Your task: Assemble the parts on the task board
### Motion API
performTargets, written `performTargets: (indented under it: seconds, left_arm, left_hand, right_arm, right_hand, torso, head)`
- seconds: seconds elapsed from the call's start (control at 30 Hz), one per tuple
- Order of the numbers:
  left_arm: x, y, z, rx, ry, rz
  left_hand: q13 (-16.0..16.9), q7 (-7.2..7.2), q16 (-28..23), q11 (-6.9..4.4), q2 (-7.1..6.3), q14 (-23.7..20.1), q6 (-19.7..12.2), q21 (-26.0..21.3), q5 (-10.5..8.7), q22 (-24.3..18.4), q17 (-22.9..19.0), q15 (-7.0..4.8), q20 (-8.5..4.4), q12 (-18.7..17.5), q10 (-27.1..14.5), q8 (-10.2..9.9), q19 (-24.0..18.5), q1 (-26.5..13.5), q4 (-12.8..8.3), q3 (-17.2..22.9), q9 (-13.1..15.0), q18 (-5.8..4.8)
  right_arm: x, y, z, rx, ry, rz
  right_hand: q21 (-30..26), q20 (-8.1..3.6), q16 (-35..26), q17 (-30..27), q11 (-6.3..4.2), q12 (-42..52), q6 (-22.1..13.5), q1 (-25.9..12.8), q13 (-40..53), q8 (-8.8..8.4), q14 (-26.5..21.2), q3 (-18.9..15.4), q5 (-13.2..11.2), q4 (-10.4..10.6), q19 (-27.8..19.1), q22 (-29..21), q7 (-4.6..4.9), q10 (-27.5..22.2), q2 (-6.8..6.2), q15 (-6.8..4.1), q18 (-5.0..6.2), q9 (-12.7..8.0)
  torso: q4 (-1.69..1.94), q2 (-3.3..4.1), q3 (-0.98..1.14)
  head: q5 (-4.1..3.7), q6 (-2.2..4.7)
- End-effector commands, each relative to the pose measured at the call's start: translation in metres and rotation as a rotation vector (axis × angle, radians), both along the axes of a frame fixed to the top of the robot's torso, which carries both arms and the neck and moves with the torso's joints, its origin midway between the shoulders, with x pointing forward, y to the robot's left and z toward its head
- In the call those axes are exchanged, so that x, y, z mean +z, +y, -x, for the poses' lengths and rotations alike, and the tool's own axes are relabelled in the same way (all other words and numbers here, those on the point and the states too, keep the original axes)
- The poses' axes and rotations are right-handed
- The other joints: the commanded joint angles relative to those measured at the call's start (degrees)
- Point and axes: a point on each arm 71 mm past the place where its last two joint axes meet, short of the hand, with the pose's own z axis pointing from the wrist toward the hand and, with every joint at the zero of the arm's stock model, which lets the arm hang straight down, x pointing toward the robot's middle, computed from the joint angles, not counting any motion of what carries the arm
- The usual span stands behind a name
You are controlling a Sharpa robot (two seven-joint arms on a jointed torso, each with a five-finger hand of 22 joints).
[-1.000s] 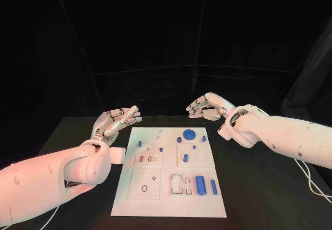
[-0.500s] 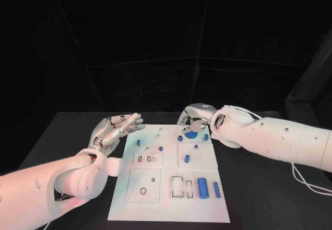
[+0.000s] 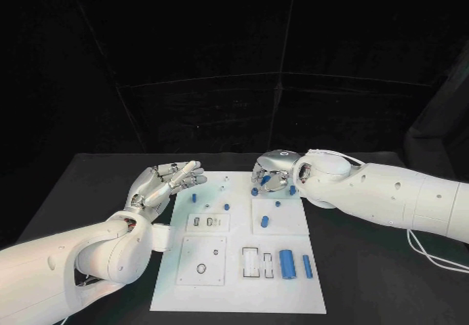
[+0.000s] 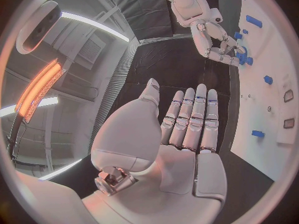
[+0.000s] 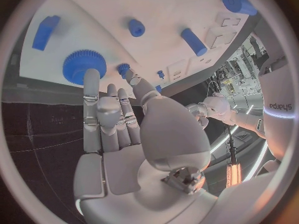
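Note:
The white task board [image 3: 234, 284] lies in the middle of the black table. At its far end, my right hand [image 3: 274, 177] hangs over the blue gear [image 5: 81, 64], fingers bent down and one fingertip at the gear's rim. It grips nothing that I can see. The left wrist view shows the right hand [image 4: 215, 40] bent down around the gear [image 4: 240, 54]. My left hand [image 3: 166, 179] is raised beside the board's far left corner, open and flat, holding nothing. A thick blue cylinder [image 3: 285, 264] and a slim one [image 3: 306, 266] lie at the board's near right.
Small blue pieces sit on the board: a peg [image 3: 194, 198], another [image 3: 227, 206], and one [image 3: 263, 221] in the middle. A blue block [image 5: 45, 32] and a short peg [image 5: 136, 27] lie close to the gear. Black table surrounds the board.
My right hand has come in from beyond the board's far edge and lowered over the blue gear. The left hand has barely moved. The camera has shifted slightly.

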Motion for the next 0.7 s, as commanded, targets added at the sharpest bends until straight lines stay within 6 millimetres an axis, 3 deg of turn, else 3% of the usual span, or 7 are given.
performTargets:
  seconds: [0.03, 0.37, 0.7]
  left_arm:
    - [0.0039, -0.0014, 0.0009, -0.019, -0.038, 0.010]
    - [0.0036, -0.0005, 0.0004, -0.012, -0.037, 0.005]
    - [0.0034, -0.0018, 0.0003, -0.017, -0.034, 0.007]
  left_hand:
    - [-0.1, 0.23, -0.2, 0.15, 0.25, 0.5, 0.3, 0.3, 0.03, -0.1, -0.1, 0.00, 0.05, -0.4, 0.3, -0.3, 0.6, 0.1, -0.4, 0.1, -0.1, 0.41]
    - [-0.1, 0.61, -0.8, 0.45, 0.33, 0.3, -0.1, 0.1, 0.03, -0.3, -0.2, 0.15, 0.09, -1.1, -0.2, -0.9, 0.9, 0.0, -0.9, -0.2, -0.1, 0.34]
    - [-0.1, 0.68, -0.9, 0.51, 0.37, 0.3, -0.2, 0.1, 0.04, -0.3, -0.2, 0.19, 0.10, -1.2, -0.3, -1.0, 1.0, 0.0, -1.0, -0.3, -0.1, 0.33]
  right_arm:
    - [-0.0008, 0.0027, 0.0005, 0.012, 0.012, 0.043]
    - [-0.0016, 0.0080, 0.0008, 0.031, 0.020, 0.046]
    - [-0.0035, 0.0104, -0.0016, 0.031, 0.034, 0.059]
  right_hand:
    - [0.6, 0.25, 1.7, 2.1, 0.03, 0.0, -0.3, -0.5, 0.1, -0.24, 1.7, 0.5, 0.2, 0.1, -0.2, 0.3, 0.19, -0.5, 0.01, 0.32, 0.74, 0.0]
    - [2.4, 0.32, 6.2, 7.4, 0.04, 0.0, -0.3, -0.1, 0.0, -0.23, 1.8, 2.6, 0.0, 0.0, -0.4, 1.3, 0.14, -0.4, 1.06, 0.39, 0.77, 0.0]
    - [3.7, 0.34, 8.3, 9.8, 0.03, -0.1, 0.0, -0.3, 0.0, -0.20, 1.7, 5.1, 0.0, 0.1, -0.7, 2.0, 0.16, -0.2, 2.08, 0.39, 0.79, 0.0]
  torso:
    - [0.13, 0.33, 0.05]
    - [0.06, 0.88, -0.07]
    - [0.16, 1.26, -0.17]
  head:
    - [0.01, 0.04]
    - [0.03, 0.36]
    - [0.08, 0.15]
